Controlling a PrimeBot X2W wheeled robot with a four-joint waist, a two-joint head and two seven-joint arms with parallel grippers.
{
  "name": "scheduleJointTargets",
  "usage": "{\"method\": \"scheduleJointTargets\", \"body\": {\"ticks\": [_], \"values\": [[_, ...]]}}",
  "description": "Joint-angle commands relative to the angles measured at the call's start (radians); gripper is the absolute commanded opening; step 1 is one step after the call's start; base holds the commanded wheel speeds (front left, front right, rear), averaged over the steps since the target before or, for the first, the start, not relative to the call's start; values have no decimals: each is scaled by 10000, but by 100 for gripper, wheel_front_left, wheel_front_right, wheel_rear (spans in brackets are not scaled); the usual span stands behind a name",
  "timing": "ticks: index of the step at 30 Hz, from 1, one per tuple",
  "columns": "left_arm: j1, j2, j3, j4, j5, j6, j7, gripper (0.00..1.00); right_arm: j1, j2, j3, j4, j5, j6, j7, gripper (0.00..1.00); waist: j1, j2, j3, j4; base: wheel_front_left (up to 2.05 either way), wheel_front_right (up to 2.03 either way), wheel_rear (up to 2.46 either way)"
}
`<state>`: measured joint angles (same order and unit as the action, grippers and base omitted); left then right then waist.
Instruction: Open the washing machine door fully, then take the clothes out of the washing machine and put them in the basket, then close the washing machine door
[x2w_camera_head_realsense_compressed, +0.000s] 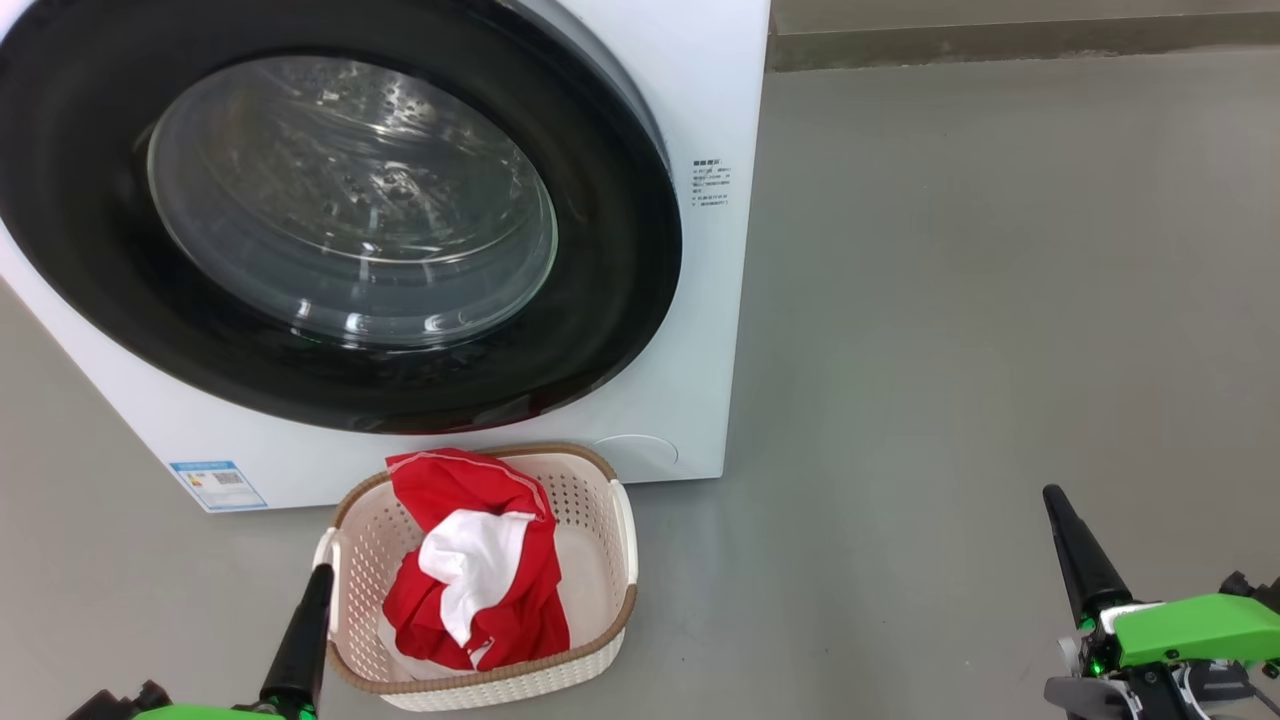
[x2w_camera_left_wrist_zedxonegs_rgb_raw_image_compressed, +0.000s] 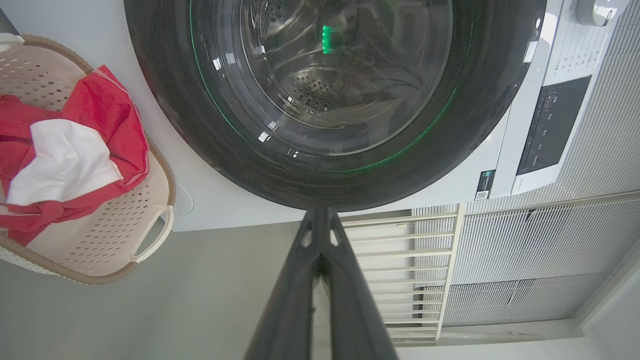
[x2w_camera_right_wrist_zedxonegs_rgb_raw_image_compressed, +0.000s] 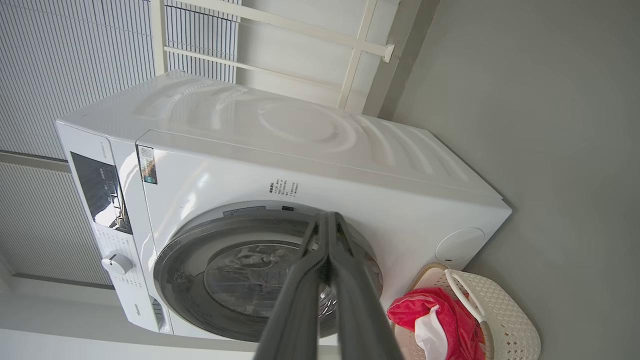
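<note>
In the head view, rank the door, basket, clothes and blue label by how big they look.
Largest to smallest: door, basket, clothes, blue label. The gaps are plain; no ties.

Labels (x2w_camera_head_realsense_compressed: 218, 485) on the washing machine (x2w_camera_head_realsense_compressed: 700, 380) are too small to read.

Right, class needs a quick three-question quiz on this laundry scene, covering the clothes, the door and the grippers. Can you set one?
1. True or false: the clothes lie inside the basket.
2. Pick one: the washing machine door is A) swung wide open, B) shut against the washing machine, C) lying on the floor.
3. Fill the gap: the left gripper and the right gripper each have their two fingers ____ and hold nothing.

Key: 1 true; 2 B; 3 shut.
</note>
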<state>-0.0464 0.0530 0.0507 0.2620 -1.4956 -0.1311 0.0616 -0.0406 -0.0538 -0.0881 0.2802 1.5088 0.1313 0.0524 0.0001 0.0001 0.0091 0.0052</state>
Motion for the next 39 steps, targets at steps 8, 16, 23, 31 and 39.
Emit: {"method": "scheduleJointTargets", "body": {"ticks": [8,16,23,31,39], "values": [[-552,104,428,-181,-951,4,286,0,-603,-159,46,-357,912,-5,290,0,-1,-1,-43,-37,0,0,0],[-603,86,477,-173,-1258,4,392,0,-650,-149,-3,-369,1209,-6,404,0,-1,-1,-60,-52,0,0,0],[-604,76,491,-173,-1246,4,404,0,-652,-133,-25,-368,1190,-6,422,0,-1,-1,-60,-52,0,0,0],[-606,65,507,-172,-1233,4,416,0,-654,-116,-49,-366,1171,-6,441,0,-1,-1,-60,-52,0,0,0],[-607,56,520,-172,-1222,4,426,0,-655,-103,-68,-365,1155,-6,456,0,-1,-1,-60,-52,0,0,0]]}}
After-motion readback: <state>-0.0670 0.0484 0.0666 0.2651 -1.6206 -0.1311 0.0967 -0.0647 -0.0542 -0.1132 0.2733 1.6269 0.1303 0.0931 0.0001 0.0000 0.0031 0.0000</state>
